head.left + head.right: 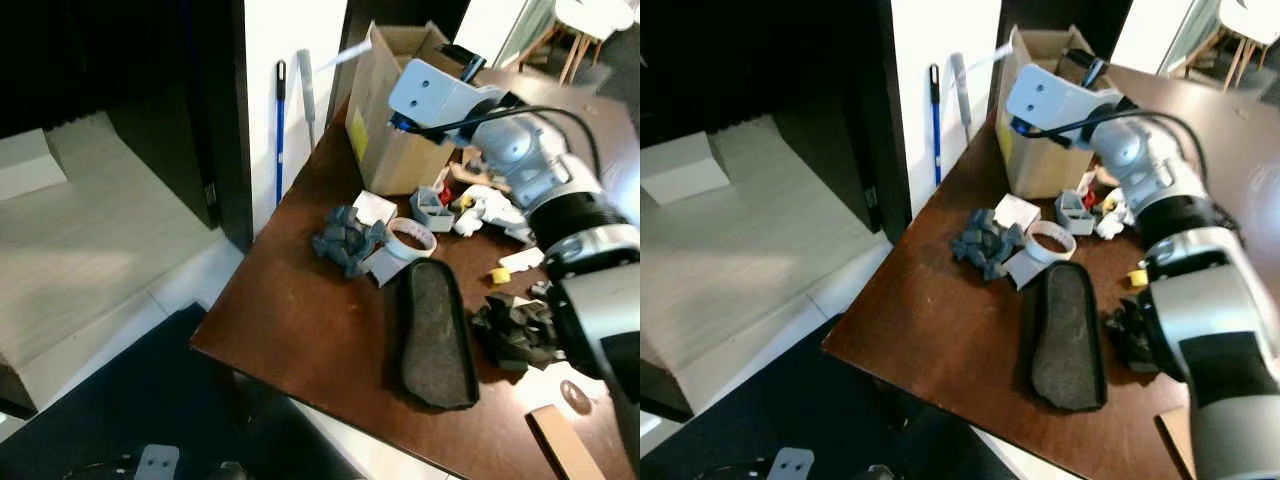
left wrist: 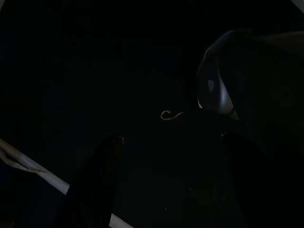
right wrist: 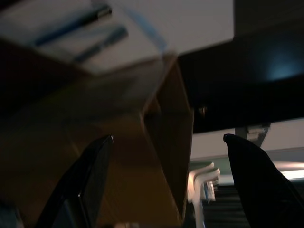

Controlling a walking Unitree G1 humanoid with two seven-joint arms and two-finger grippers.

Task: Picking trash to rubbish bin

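— What colour is the counter [image 1: 300, 310]?
— Dark reddish brown, glossy. The cardboard box [image 1: 385, 150] at upper centre is tan, with a yellow patch on its side.

— And the long flat thing in the middle?
— The slipper [image 1: 436, 335] is dark grey, speckled. Left of it, a crumpled wad [image 1: 345, 240] is slate blue; at the right, a crumpled heap [image 1: 515, 330] is black.

— Anything bright?
— A small yellow block [image 1: 500, 275], and a blue handle [image 1: 280, 130] against the white wall. The right arm [image 1: 560, 190] is silver with black bands.
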